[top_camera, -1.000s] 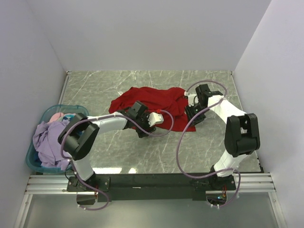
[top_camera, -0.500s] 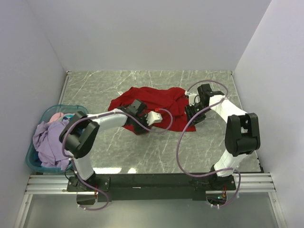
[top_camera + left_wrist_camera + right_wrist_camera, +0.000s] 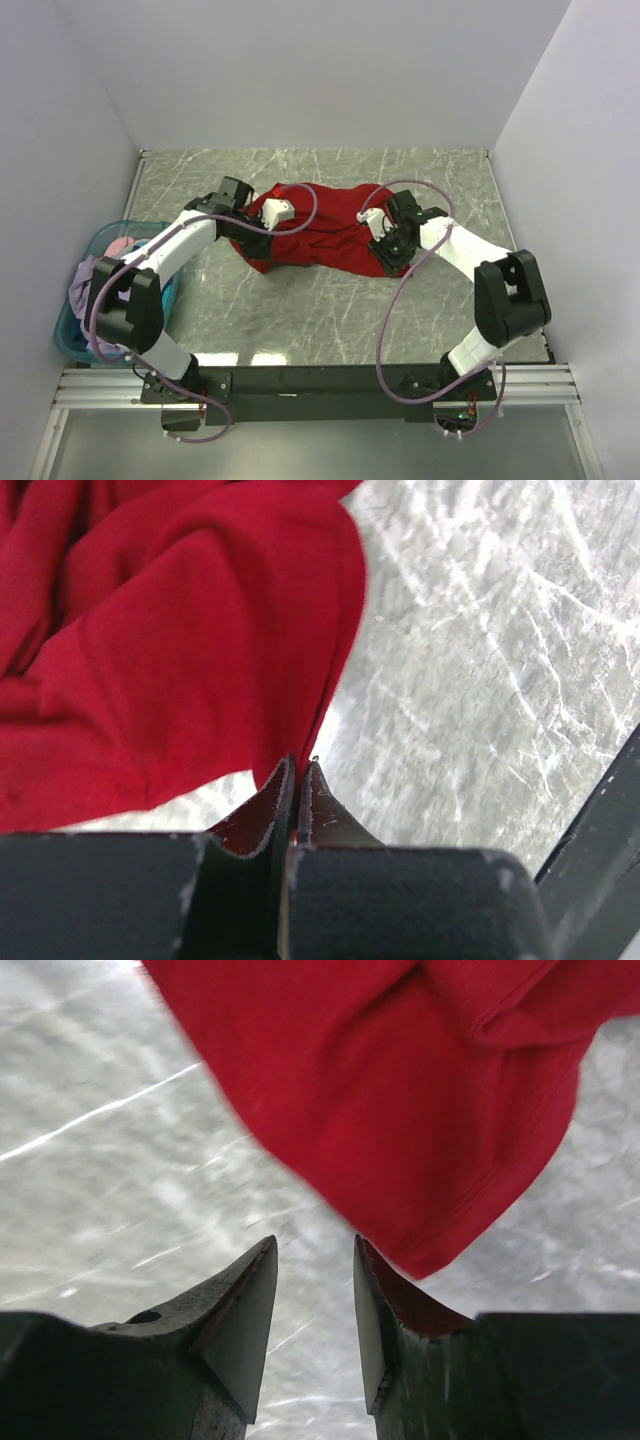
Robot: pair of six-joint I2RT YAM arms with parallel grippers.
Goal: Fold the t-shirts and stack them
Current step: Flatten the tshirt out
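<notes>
A red t-shirt (image 3: 320,228) lies bunched across the middle of the marble table (image 3: 330,310). My left gripper (image 3: 248,232) is at the shirt's left end and is shut on its edge. In the left wrist view the red t-shirt (image 3: 180,640) runs down into my closed left gripper (image 3: 298,765). My right gripper (image 3: 386,254) sits at the shirt's lower right corner. In the right wrist view my right gripper (image 3: 315,1250) is open with only bare table between the fingers, and the red t-shirt (image 3: 420,1090) hangs just beyond the right fingertip.
A teal basket (image 3: 72,335) stands at the table's left edge, holding a lavender garment (image 3: 105,300) and something pink. White walls close in the table at the back and on both sides.
My left gripper shut on the shirt's edge and carried it up and to the left. My right gripper came down and left, to the shirt's lower right corner.
</notes>
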